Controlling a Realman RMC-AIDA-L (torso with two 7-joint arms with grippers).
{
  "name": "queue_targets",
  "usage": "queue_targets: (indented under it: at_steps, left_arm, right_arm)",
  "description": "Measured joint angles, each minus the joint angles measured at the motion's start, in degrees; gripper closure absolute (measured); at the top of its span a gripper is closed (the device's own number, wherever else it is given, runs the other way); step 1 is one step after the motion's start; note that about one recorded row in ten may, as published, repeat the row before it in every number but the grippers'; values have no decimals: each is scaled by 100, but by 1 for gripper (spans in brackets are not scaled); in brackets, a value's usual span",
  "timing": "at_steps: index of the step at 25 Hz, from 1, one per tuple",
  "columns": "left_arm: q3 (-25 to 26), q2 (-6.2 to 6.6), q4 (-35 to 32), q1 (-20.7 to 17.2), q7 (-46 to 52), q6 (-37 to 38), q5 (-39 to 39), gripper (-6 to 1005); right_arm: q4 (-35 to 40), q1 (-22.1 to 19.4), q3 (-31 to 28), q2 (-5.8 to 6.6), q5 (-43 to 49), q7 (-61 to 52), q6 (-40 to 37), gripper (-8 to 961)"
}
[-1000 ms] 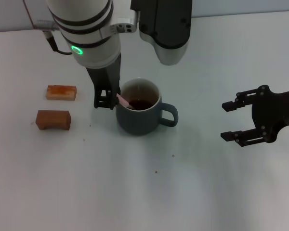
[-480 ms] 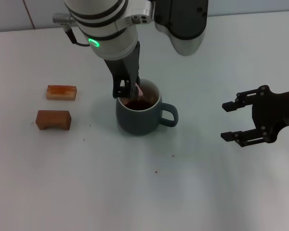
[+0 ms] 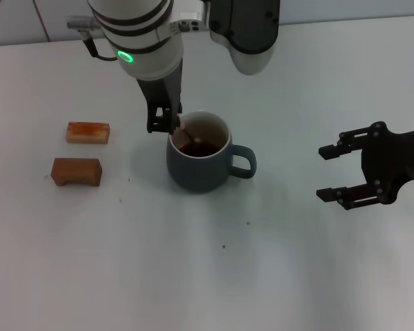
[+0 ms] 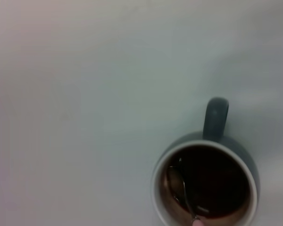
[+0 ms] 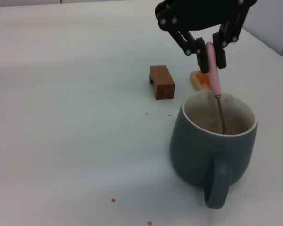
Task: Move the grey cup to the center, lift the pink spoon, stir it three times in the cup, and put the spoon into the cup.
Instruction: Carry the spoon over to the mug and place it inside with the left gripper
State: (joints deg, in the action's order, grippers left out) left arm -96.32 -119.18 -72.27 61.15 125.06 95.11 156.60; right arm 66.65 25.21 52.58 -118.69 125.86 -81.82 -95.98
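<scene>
Spillage is what we are risking while our left gripper (image 3: 163, 124) is pinching the pink spoon (image 5: 212, 70) in the grey cup (image 3: 199, 163) mid-table, where a sideways drag could tip it; our right gripper (image 3: 331, 174) is hanging open near the right edge.

The grey cup (image 3: 199, 160) looks like glazed ceramic, smooth with a soft sheen outside and a pale glossy inside; the dark liquid in it shines. The pink spoon (image 5: 213, 77) has a matt pink handle that looks like plastic and a thin grey metal stem and bowl. The two brown blocks (image 3: 76, 171) look like wood, one lighter and slightly glossy. The worktop (image 3: 193, 262) is smooth, matt white. The left gripper (image 3: 167, 124) has matt black fingers (image 5: 198, 49) beneath a glossy white casing.
</scene>
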Motion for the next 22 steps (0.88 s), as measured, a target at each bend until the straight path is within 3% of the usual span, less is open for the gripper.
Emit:
queue_targets:
  at_steps: [11, 22]
  left_arm:
    - [151, 1, -83, 55, -142, 397, -394, 746]
    - [150, 1, -52, 98, -235, -4, -486, 742]
  right_arm:
    - [-41, 21, 29, 4, 0, 7, 106, 249]
    - [-47, 28, 24, 4, 0, 25, 134, 249]
